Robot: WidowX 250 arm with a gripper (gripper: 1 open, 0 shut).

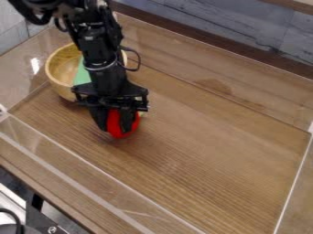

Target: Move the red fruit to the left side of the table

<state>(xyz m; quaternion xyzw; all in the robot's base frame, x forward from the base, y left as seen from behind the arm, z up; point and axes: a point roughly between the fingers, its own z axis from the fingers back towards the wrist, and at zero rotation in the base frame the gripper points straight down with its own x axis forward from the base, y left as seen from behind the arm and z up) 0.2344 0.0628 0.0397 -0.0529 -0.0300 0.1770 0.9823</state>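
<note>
The red fruit point(117, 124) lies on the brown table point(208, 155), left of centre, just in front of the wooden bowl. My gripper point(119, 117) hangs straight down over it, the black fingers point(98, 116) on either side of the fruit. The jaws are closed on the fruit, holding it. The fruit's top and stem are hidden behind the gripper body.
A wooden bowl point(59, 66) sits at the back left with a green block point(80, 71) in it, right behind the arm. Low clear acrylic walls point(73, 174) border the table. Bare wood stretches to the right and front.
</note>
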